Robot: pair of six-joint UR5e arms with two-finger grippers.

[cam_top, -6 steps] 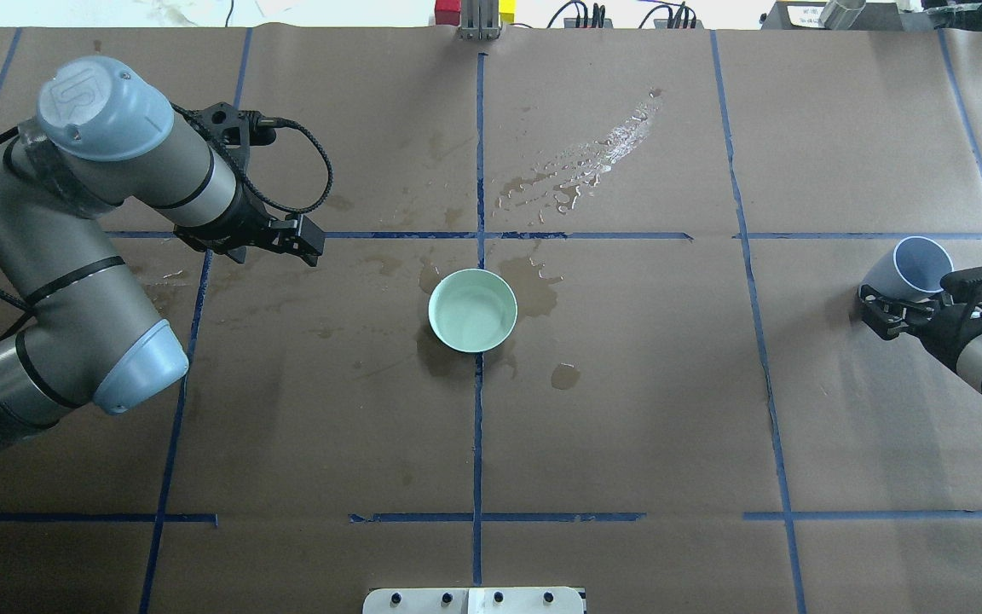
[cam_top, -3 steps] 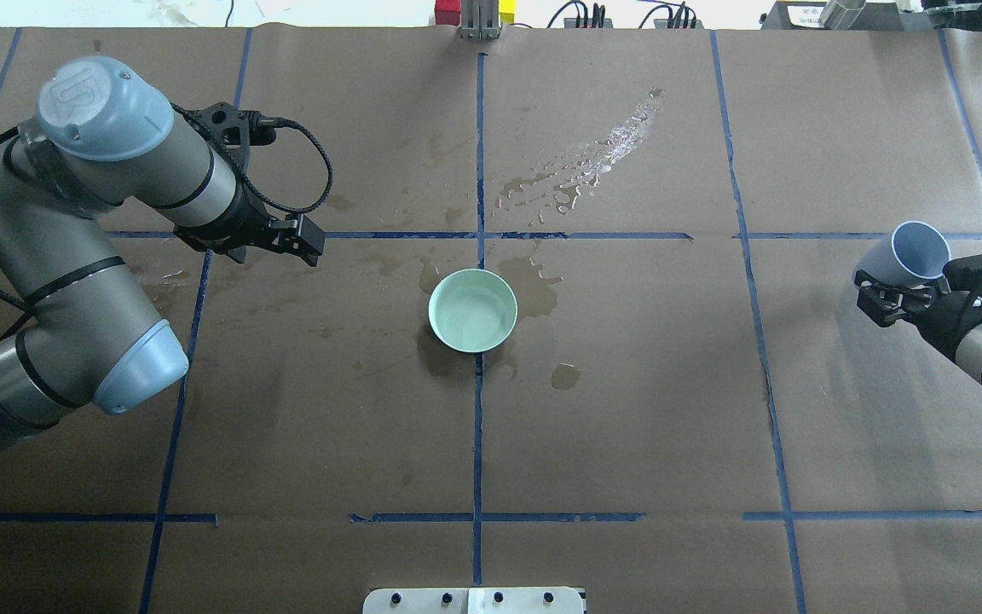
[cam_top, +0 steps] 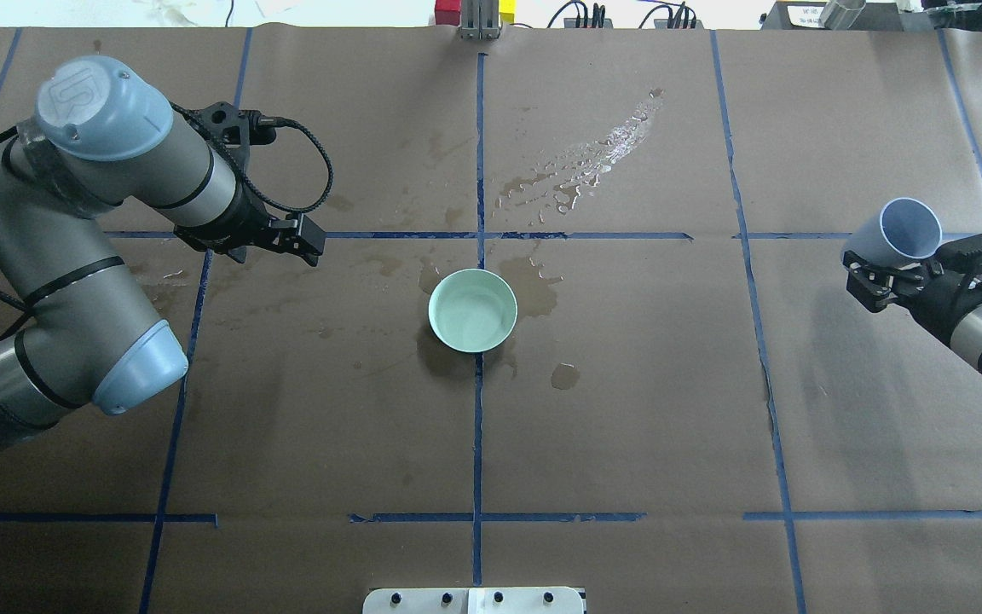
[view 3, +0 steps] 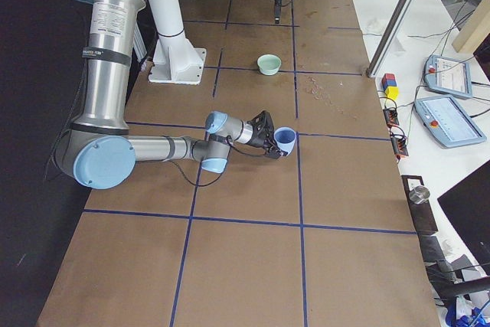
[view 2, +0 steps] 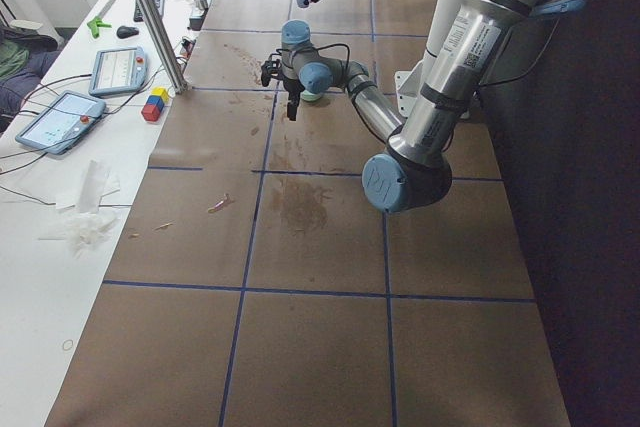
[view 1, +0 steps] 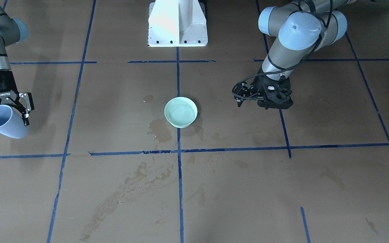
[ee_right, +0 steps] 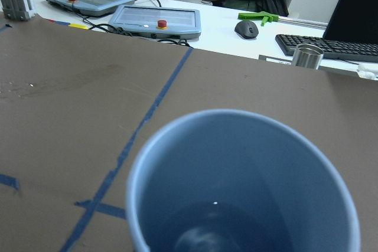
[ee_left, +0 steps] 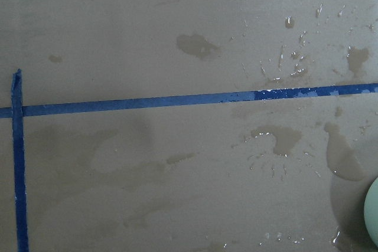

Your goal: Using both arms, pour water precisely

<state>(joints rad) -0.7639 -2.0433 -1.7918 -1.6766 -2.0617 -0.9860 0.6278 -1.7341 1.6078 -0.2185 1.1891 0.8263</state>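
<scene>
My right gripper [cam_top: 893, 271] is shut on a pale blue cup [cam_top: 898, 234] and holds it tilted above the table's right side; both also show in the front view, the gripper [view 1: 4, 105] and the cup [view 1: 2, 122]. The right wrist view looks into the cup [ee_right: 242, 163], where a little water [ee_right: 215, 228] glints at the bottom. A mint-green bowl [cam_top: 472, 310] stands at the table's centre with a faint sheen of water inside. My left gripper [cam_top: 310, 241] is open and empty, hovering left of the bowl. The bowl's edge shows in the left wrist view [ee_left: 372, 216].
Spilled water [cam_top: 593, 158] streaks the brown paper beyond the bowl, and damp patches [cam_top: 565, 375] lie around it. Blue tape lines [cam_top: 479, 426] grid the table. The white pedestal base [view 1: 177, 23] stands at the robot's side. Tablets and a metal cup [ee_right: 307, 57] sit past the far edge.
My right gripper has lifted the blue cup and carried it a little toward the table's centre and far side. The left arm and the bowl have not moved.
</scene>
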